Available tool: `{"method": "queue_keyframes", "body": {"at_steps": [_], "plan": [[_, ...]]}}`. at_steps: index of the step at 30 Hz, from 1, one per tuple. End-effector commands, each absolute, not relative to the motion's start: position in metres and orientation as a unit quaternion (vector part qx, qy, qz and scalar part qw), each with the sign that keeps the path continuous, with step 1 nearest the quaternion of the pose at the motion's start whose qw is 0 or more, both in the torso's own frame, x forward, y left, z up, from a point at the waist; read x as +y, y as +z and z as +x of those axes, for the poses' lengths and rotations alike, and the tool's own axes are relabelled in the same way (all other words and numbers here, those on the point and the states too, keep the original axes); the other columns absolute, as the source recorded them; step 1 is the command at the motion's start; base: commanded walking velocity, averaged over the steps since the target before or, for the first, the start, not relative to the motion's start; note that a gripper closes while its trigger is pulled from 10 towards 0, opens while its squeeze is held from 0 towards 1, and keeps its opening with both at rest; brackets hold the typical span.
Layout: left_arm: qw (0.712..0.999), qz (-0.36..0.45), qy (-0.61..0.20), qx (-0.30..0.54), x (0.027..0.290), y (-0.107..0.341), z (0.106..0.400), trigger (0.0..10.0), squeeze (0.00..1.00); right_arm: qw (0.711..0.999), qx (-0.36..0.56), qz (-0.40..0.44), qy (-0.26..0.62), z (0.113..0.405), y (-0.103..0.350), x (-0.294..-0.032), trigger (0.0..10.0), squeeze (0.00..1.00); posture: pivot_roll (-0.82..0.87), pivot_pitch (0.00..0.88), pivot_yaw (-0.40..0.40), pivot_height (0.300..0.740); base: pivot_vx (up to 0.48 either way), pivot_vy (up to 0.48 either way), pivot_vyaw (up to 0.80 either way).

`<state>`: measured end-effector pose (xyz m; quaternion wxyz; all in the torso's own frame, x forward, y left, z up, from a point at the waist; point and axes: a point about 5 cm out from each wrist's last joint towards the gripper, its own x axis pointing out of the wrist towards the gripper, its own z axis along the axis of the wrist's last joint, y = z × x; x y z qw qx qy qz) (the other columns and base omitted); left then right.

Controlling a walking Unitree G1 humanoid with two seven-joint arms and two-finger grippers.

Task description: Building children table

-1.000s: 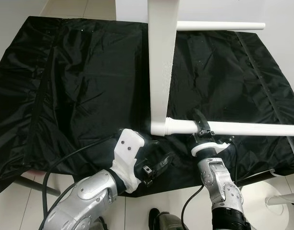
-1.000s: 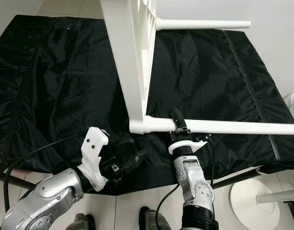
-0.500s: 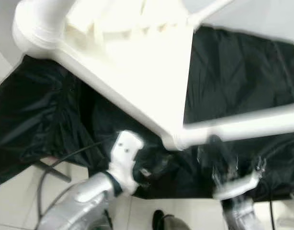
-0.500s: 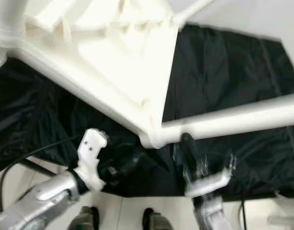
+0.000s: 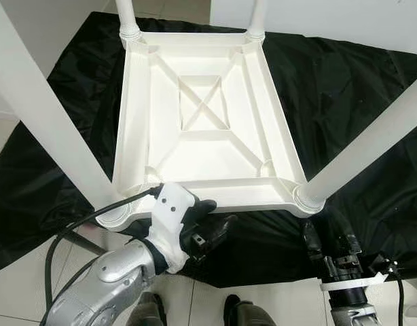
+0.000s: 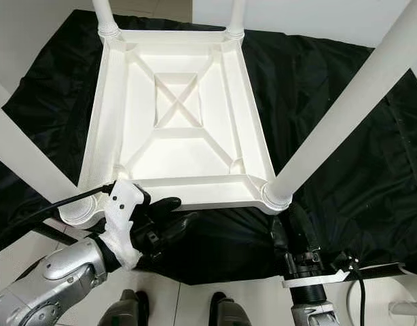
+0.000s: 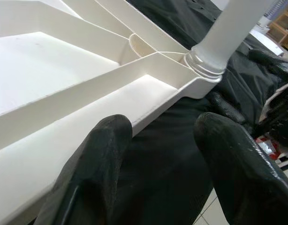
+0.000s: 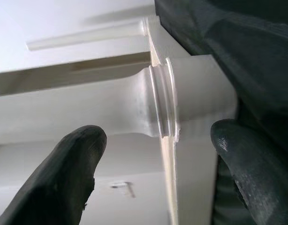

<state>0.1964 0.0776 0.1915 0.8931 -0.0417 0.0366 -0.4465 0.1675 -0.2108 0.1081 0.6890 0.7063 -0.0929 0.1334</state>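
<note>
The left gripper has its two black fingers spread apart at the near edge of the white plastic children's table; one finger lies against the rim, and nothing is held between them. The right gripper is also open, just below the near right corner, holding nothing. The table lies upside down on the worktop on top of a black cloth, with its round white legs pointing up.
</note>
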Motion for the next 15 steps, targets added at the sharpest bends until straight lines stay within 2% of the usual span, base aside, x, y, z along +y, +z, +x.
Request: {"method": "queue_keyframes", "body": {"at_steps": [1,3,4,7,10,14,15], "plan": [[0.888,-0.037,-0.456,0.041,0.079,0.190,0.197,10.0,0.00,0.695,-0.124,0.699,0.115,0.150,0.109,-0.215,10.0,0.00,0.04,0.235,0.006,0.740,0.000,0.000,0.00],[0.889,-0.036,-0.456,0.041,0.079,0.190,0.198,10.0,0.00,0.697,-0.127,0.694,0.127,0.148,0.113,-0.215,10.0,0.00,0.04,0.235,0.006,0.740,0.000,0.000,0.00],[0.888,-0.036,-0.456,0.041,0.080,0.190,0.199,10.0,0.00,0.714,-0.123,0.674,0.140,0.147,0.118,-0.214,10.0,0.00,0.03,0.226,0.010,0.740,0.000,0.000,0.00],[0.888,-0.036,-0.456,0.041,0.080,0.190,0.200,10.0,0.00,0.727,-0.121,0.660,0.148,0.147,0.121,-0.212,10.0,0.00,0.03,0.225,0.011,0.740,0.000,0.000,0.00],[0.888,-0.029,-0.457,0.034,0.080,0.191,0.206,10.0,0.00,0.769,-0.126,0.582,0.231,0.142,0.147,-0.201,10.0,0.00,0.02,0.204,0.019,0.740,0.000,0.000,0.00],[0.888,-0.026,-0.459,0.032,0.080,0.191,0.209,10.0,0.00,0.781,-0.129,0.556,0.253,0.143,0.153,-0.198,10.0,0.00,0.02,0.194,0.022,0.740,0.000,0.000,0.00],[0.887,-0.024,-0.461,0.030,0.079,0.191,0.210,10.0,0.00,0.795,-0.134,0.540,0.242,0.148,0.154,-0.201,10.0,0.00,0.02,0.186,0.023,0.740,0.000,0.000,0.00]]}}
